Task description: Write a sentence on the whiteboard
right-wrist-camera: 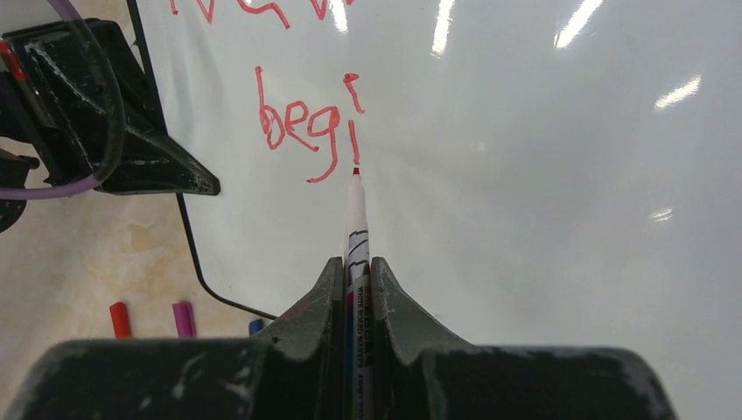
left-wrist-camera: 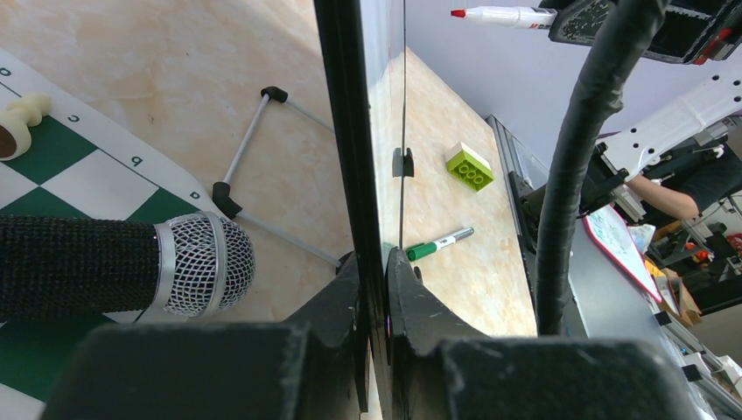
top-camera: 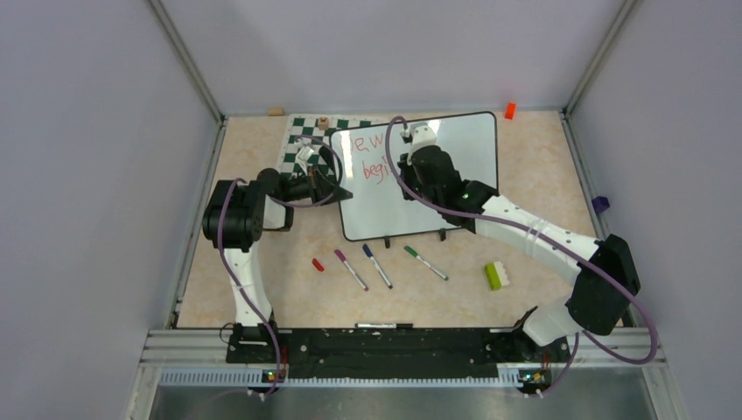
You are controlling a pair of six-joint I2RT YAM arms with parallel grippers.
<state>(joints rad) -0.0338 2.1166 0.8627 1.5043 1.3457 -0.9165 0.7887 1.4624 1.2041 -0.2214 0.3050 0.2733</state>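
Observation:
The whiteboard (top-camera: pixel 468 153) stands tilted on its small feet at mid-table. On its left part is the sentence (right-wrist-camera: pixel 311 122) in red: an upper line cut off by the frame's edge, and below it "begi". My right gripper (right-wrist-camera: pixel 354 273) is shut on a red whiteboard marker (right-wrist-camera: pixel 357 219). The marker's tip rests at the board just under the "i". My left gripper (left-wrist-camera: pixel 376 267) is shut on the whiteboard's black left edge (left-wrist-camera: pixel 346 131), seen edge-on in the left wrist view.
A green-and-white chessboard mat (top-camera: pixel 297 144) with a chess piece (left-wrist-camera: pixel 19 122) lies behind the board's left side. In front lie a red cap (top-camera: pixel 318 264), purple (top-camera: pixel 350 269), blue (top-camera: pixel 377 265) and green (top-camera: pixel 425 262) markers, and a green brick (top-camera: pixel 497 276). Walls enclose the table.

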